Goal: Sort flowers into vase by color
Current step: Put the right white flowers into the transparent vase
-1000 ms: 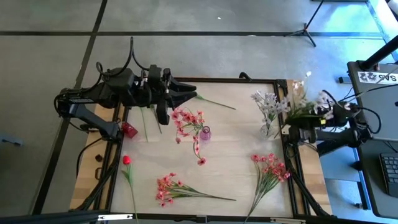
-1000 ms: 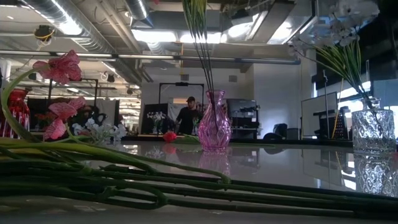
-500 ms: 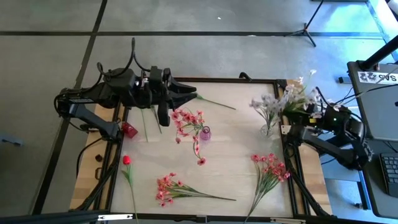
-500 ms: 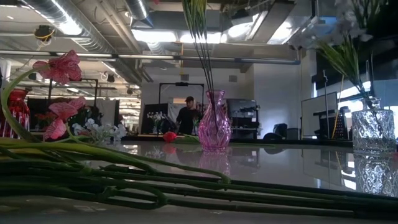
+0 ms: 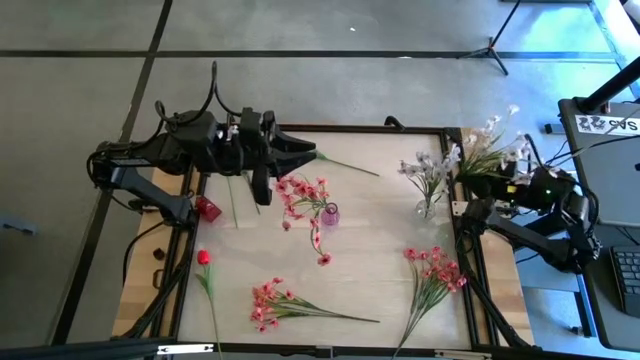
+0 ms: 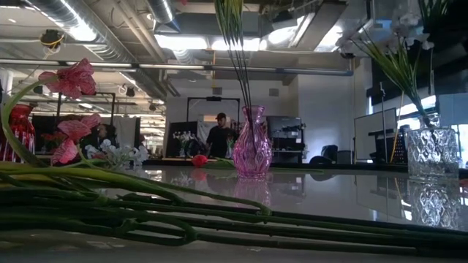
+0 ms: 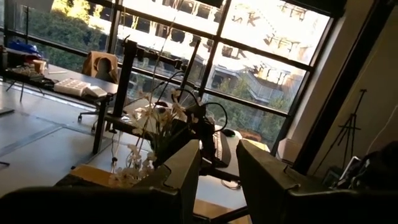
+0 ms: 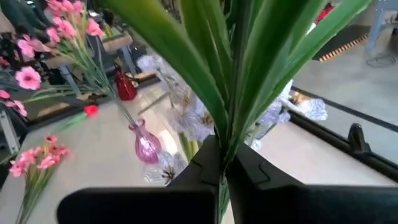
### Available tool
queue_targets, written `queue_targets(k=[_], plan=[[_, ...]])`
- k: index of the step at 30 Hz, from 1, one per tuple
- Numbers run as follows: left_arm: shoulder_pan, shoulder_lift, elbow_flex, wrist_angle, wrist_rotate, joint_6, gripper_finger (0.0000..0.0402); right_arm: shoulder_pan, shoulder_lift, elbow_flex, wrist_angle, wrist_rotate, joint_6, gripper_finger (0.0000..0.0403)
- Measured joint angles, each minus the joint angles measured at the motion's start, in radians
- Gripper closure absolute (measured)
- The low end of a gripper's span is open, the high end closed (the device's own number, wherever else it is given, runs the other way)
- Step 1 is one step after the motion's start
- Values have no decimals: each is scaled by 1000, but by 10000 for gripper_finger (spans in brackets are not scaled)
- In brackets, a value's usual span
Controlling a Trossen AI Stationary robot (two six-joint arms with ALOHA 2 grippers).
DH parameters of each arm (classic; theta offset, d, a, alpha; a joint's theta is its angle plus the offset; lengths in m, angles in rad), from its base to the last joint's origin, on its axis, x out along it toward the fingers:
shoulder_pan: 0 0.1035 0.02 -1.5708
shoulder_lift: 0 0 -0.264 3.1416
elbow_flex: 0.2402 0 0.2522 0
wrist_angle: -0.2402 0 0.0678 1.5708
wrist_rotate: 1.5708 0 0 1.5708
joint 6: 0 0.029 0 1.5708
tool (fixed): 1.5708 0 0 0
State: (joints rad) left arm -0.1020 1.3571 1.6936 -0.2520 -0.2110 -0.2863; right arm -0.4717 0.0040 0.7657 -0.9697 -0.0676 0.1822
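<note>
White spray [image 5: 492, 148] held at the right edge of the desk [image 5: 380, 250], blossoms fanned toward the far right corner, stems running back down into the right gripper [image 5: 512, 190], which is clamped shut on the green stalks (right wrist view: fingers [image 8: 205, 163] pinched on the bundle). Long axis of the spray tilts from the gripper up and away

Clear vase [image 5: 428, 208] stands just beside the gripper on its desk-centre side, already holding white blossoms [image 5: 428, 168]. Judgement: the move hinges on swinging the stem ends over that vase mouth; the right arm is by far the nearer

Pink vase [image 5: 330, 213] mid-desk holds pink sprays. Left gripper [image 5: 300, 152] hovers at the far left part of the desk, fingers parted, nothing between them
</note>
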Motion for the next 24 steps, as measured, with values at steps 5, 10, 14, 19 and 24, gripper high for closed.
queue_targets(k=[5,10,14,19,24], plan=[[-8,0,0,0,0,0,295,0,0,-31,-27,6,4,394],[-18,0,0,0,-1,0,295,0,0,-60,1,30,20,398],[-19,0,0,0,0,5,295,0,0,-101,4,29,50,399],[-19,0,0,0,-1,8,295,0,0,-103,26,18,46,398],[-19,0,0,-1,-1,9,295,0,0,-107,12,-94,-7,396]])
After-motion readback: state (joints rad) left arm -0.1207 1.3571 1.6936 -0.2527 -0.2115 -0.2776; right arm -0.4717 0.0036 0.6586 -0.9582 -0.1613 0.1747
